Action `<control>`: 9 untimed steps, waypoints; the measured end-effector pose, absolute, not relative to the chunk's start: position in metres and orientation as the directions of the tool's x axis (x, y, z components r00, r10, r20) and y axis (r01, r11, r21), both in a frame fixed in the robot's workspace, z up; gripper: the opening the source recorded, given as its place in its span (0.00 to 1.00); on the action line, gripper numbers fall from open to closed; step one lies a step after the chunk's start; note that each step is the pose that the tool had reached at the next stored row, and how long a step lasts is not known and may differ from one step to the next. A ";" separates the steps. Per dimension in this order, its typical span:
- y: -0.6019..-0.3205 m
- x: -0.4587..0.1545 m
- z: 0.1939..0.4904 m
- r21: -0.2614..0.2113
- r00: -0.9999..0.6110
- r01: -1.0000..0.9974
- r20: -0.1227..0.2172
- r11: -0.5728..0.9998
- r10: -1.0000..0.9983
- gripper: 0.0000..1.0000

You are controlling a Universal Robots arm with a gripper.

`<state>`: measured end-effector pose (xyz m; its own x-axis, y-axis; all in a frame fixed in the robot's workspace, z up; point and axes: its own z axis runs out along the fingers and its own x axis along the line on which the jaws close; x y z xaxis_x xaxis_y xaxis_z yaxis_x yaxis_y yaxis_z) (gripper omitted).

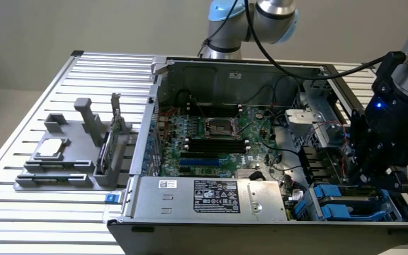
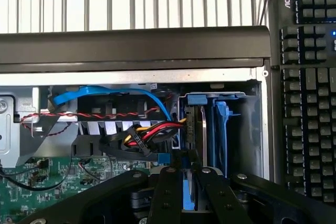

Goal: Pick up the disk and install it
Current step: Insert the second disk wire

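1. While the arm reaches into the open computer case (image 1: pixel 225 69) at the lower right of the exterior frame, its gripper (image 2: pixel 189 190) stands over the drive bays, the black fingers (image 2: pixel 167 192) drawn close together on a blue-edged piece — the disk (image 2: pixel 187 190) by its blue carrier rail, seen edge-on at the bottom centre of the wrist frame.
2. Just above the fingers in the wrist frame sits the drive bay (image 2: pixel 220 124) with blue plastic carriers standing upright in it; the held disk lies just before this bay.
3. A bundle of red, yellow and black power wires (image 2: pixel 149 132) and a blue data cable (image 2: pixel 105 92) run across the centre of the wrist frame to the bay's side.
4. On the exterior frame's centre lies the green motherboard (image 1: pixel 211 138); the power supply (image 1: pixel 211 196) with its label is at lower centre.
5. A grey holder (image 1: pixel 62 159) at the left carries a small silver processor (image 1: pixel 52 149) — well apart from the case.
6. A black keyboard (image 2: pixel 307 77) fills the wrist frame's right edge.
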<state>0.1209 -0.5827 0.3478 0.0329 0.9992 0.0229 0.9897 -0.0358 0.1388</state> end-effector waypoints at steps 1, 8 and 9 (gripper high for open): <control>-0.583 0.121 0.347 0.139 0.033 0.990 0.023 -0.036 0.999 0.17; -0.584 0.121 0.344 0.139 0.033 0.990 0.023 -0.036 0.999 0.17; -0.584 0.121 0.344 0.139 0.033 0.990 0.023 -0.036 0.999 0.17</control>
<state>0.1210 -0.5837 0.3441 0.0329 0.9992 0.0228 0.9897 -0.0357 0.1388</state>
